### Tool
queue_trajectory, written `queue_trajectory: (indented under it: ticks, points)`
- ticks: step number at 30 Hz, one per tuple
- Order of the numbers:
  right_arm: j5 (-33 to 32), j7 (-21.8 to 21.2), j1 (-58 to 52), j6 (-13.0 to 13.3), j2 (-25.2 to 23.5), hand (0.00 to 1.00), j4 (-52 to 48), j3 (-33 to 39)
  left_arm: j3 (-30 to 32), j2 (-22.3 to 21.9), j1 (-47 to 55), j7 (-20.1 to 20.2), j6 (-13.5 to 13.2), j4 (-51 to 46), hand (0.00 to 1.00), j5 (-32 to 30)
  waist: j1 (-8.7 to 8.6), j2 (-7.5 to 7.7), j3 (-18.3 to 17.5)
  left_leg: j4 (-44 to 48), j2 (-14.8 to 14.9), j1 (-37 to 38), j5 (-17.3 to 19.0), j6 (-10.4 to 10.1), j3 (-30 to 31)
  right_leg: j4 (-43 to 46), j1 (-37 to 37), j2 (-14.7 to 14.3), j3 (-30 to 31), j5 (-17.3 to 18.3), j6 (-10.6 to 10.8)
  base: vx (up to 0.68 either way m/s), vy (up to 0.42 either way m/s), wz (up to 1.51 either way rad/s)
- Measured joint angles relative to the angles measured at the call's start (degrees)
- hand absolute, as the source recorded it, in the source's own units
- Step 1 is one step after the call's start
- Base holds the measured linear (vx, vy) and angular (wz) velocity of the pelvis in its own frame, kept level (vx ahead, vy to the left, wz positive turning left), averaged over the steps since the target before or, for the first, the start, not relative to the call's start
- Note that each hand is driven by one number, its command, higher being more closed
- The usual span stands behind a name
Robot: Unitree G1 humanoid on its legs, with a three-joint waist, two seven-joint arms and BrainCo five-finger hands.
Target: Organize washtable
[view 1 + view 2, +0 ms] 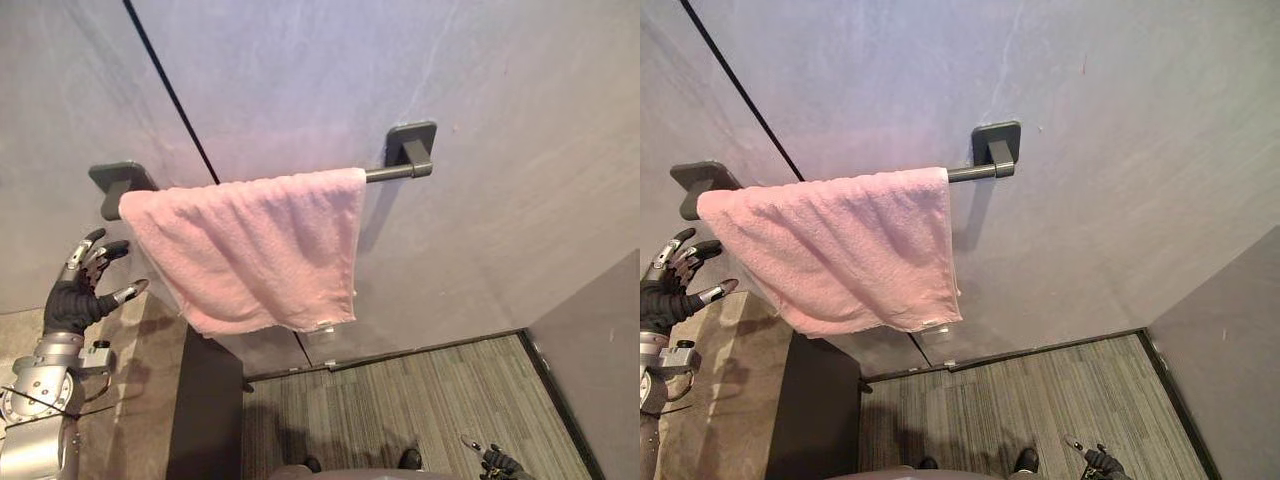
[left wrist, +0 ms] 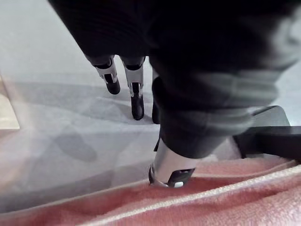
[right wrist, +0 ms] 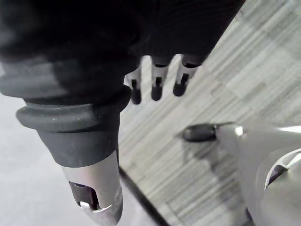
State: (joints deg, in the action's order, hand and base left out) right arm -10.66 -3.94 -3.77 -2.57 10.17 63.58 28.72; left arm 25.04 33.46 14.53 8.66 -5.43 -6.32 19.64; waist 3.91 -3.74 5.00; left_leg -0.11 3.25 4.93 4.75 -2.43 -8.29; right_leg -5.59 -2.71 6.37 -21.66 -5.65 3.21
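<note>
Across the middle the pink towel (image 1: 255,245) is hanging on the dark bar (image 1: 388,173), the left hand (image 1: 72,300) is hovering spread and empty at lower left, the right hand (image 1: 497,463) is dangling loose at lower right, and tidying the towel is probably calling for a gentle reach.

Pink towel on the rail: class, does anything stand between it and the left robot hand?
Nothing visible does. The open left robot hand is raised close beside the pink towel, at its left edge.
</note>
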Motion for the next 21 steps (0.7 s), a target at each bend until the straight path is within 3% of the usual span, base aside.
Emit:
queue_trajectory:
  ticks: [6,14,21]
  points:
    - [0.02,-0.07,-0.07,0.06,-0.02,0.0,-0.01,-0.28,-0.86,1.87,0.17,2.6,0.0,0.1,0.0,0.97,0.0,-0.02,0.01,0.0,0.04,0.45,0.01,0.0,-0.53,-0.05,-0.16,-0.04,0.65,-0.25,0.0,-0.04,0.003,-0.05]
    - [0.34,-1.2,-0.59,0.14,-0.02,0.0,-0.01,-0.56,-0.98,8.01,0.6,7.49,-0.1,2.26,0.0,4.25,0.02,-0.12,-0.02,-0.37,0.02,0.78,-0.01,-0.01,-0.69,-0.09,-0.16,-0.09,0.99,-0.32,0.04,-0.02,0.001,-0.02]
    - [1.29,-2.2,-0.47,1.15,0.0,0.0,-0.01,-2.83,-2.27,8.48,0.72,8.81,-0.1,2.53,0.0,5.1,0.17,-0.02,-0.09,-0.85,-0.15,1.06,-0.03,0.01,-0.68,-0.09,-0.21,-0.01,0.93,-0.32,0.04,0.0,0.0,0.0]
